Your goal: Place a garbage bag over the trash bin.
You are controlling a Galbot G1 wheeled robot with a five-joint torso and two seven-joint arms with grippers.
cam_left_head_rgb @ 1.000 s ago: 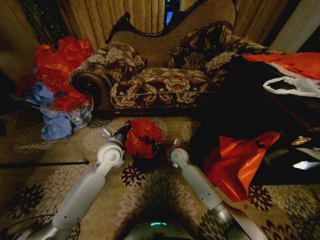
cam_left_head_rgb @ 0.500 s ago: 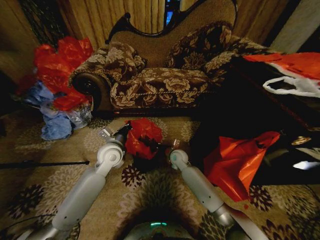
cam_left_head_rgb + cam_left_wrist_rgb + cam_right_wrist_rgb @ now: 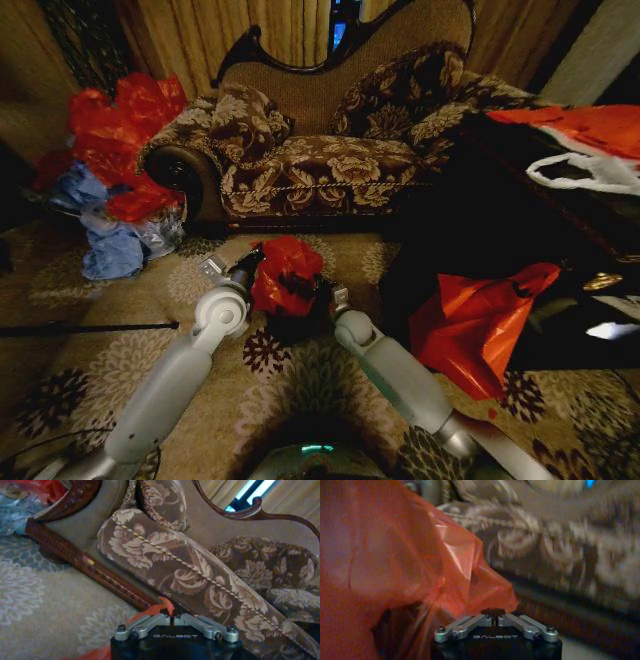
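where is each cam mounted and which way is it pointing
Head view: on the robot's head, looking forward and down at the bag on the bin, sofa behind; both arms show.
Left wrist view: on the left arm, facing the sofa; left gripper shut on the bag.
Right wrist view: on the right arm, facing the bag; right gripper shut on it.
All views share the bag and sofa.
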